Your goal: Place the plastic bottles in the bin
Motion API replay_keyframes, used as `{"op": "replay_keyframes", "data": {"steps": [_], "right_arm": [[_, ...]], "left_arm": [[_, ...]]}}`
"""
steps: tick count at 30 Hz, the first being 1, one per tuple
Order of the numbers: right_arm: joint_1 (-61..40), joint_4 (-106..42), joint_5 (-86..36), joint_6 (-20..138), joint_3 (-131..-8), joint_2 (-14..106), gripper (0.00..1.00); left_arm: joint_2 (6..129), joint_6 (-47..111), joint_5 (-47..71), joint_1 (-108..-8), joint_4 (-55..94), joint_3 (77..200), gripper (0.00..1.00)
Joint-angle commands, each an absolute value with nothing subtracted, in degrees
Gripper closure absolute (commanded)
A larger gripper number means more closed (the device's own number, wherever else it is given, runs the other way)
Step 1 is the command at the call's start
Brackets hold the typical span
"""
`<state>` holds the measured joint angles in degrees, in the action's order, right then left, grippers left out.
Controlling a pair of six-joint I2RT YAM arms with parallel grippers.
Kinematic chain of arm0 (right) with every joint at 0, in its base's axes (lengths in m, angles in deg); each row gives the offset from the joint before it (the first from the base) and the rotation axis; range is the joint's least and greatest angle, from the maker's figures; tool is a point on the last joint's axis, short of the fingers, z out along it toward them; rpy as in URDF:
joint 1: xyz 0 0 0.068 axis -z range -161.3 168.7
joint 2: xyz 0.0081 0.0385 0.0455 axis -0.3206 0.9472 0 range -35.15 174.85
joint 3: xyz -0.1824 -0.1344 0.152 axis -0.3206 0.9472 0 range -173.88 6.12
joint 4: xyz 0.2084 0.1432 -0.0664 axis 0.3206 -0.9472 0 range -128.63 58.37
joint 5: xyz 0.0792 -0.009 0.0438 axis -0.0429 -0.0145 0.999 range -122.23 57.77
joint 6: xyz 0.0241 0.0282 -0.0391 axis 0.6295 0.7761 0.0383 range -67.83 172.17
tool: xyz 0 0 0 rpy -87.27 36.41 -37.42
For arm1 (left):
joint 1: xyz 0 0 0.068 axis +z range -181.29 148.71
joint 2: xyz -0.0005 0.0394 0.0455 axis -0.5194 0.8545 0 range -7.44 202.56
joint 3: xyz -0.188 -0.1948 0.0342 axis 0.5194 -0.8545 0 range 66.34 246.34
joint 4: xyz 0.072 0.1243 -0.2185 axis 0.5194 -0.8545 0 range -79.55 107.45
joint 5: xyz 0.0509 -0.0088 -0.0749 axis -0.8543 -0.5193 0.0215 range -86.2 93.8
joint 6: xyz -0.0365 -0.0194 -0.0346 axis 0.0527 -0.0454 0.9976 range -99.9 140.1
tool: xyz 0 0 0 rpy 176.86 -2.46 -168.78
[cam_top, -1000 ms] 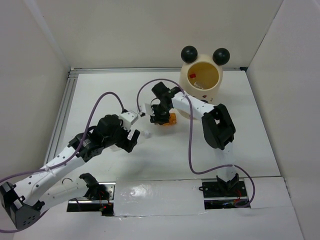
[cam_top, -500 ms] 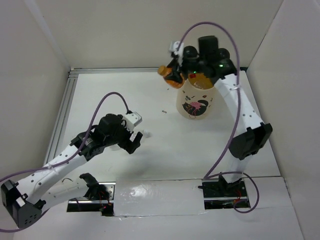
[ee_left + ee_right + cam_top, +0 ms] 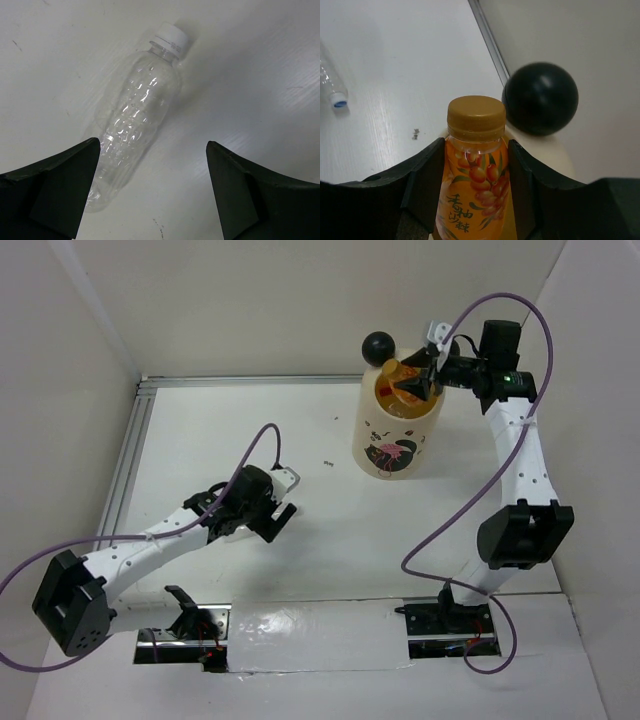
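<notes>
My right gripper (image 3: 413, 386) is shut on an orange-filled plastic bottle (image 3: 475, 170) with a gold cap, one finger on each side of its body. It holds the bottle over the open mouth of the cream bin (image 3: 398, 445), just beside the bin's black ball ear (image 3: 540, 97). A clear plastic bottle (image 3: 135, 120) with a white cap lies on its side on the table. My left gripper (image 3: 152, 192) hangs open over the bottle's base end, not touching it. In the top view my left gripper (image 3: 280, 512) hides that bottle.
The bin has a flamingo print on its front and stands at the back of the table near the metal rail (image 3: 250, 381). White walls close in on the left, back and right. A small dark speck (image 3: 328, 463) marks the table. A clear bottle end (image 3: 334, 87) shows at the left edge of the right wrist view.
My right arm lifted the orange bottle off the table, swung it up past the bin and now holds it over the opening. My left arm shifted right and lower over the clear bottle.
</notes>
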<state>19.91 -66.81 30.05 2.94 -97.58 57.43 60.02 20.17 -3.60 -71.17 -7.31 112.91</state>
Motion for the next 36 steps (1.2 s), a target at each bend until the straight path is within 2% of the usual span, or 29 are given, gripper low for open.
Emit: {"op": "replay_keyframes", "data": {"steps": [1, 4, 7, 8, 9, 15, 22, 31, 35, 36], "right_arm": [[23.3, -69.2, 38.8, -10.5, -96.9, 58.6, 0.79], [24.4, -74.4, 40.7, -19.9, -97.9, 60.8, 0.75], [25.0, -74.4, 40.7, -22.1, -97.9, 61.5, 0.64], [25.0, -74.4, 40.7, -23.3, -97.9, 61.5, 0.58], [25.0, -74.4, 40.7, -24.5, -97.2, 61.5, 0.45], [24.5, -78.7, 38.4, -30.2, -95.5, 59.6, 0.1], [28.0, -79.3, 44.6, -25.4, -94.4, 54.0, 0.09], [31.1, -79.3, 49.2, -21.7, -81.3, 42.0, 0.09], [33.2, -81.3, 50.3, -21.7, -77.5, 39.0, 0.09], [33.2, -81.8, 50.3, -21.7, -76.2, 38.0, 0.09]], "left_arm": [[62.8, 17.6, -7.2, -71.4, -2.2, 111.9, 0.0], [64.6, 17.5, -8.3, -71.4, -2.2, 111.9, 0.0], [65.4, 17.0, -9.5, -71.4, -1.6, 110.8, 0.0], [65.4, 17.0, -9.5, -71.4, -1.6, 110.8, 0.0], [65.4, 16.5, -9.5, -71.4, -1.1, 110.8, 0.0], [66.7, 16.5, -10.8, -71.4, 0.0, 109.1, 0.0], [70.7, 14.6, -10.8, -71.4, 1.6, 109.7, 0.0], [81.7, 10.9, -13.7, -71.4, 2.3, 116.7, 0.0], [86.8, 11.4, -11.7, -71.4, -0.2, 119.2, 0.15], [86.8, 12.6, -11.7, -71.4, -0.2, 119.9, 0.23]]}}
